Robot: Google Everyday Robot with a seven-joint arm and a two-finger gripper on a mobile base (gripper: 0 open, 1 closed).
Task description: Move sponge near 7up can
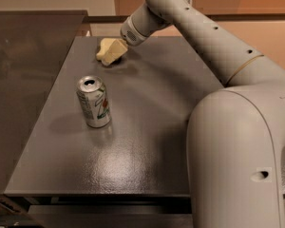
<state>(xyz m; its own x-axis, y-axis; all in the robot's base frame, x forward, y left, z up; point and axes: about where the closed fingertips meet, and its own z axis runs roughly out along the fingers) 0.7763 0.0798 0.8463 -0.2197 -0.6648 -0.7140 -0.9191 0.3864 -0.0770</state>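
The pale yellow sponge [103,51] lies at the far end of the dark table [147,127], left of its middle. My gripper [116,48] comes down from the right at a slant and its tip is right at the sponge's right side, overlapping it in this view. The 7up can [94,102] stands upright on the left half of the table, well in front of the sponge and apart from the gripper.
My large grey arm [237,141] fills the right side of the view and hides the table's right part. A glossy dark counter [23,80] adjoins the table's left edge. A tan wall runs behind.
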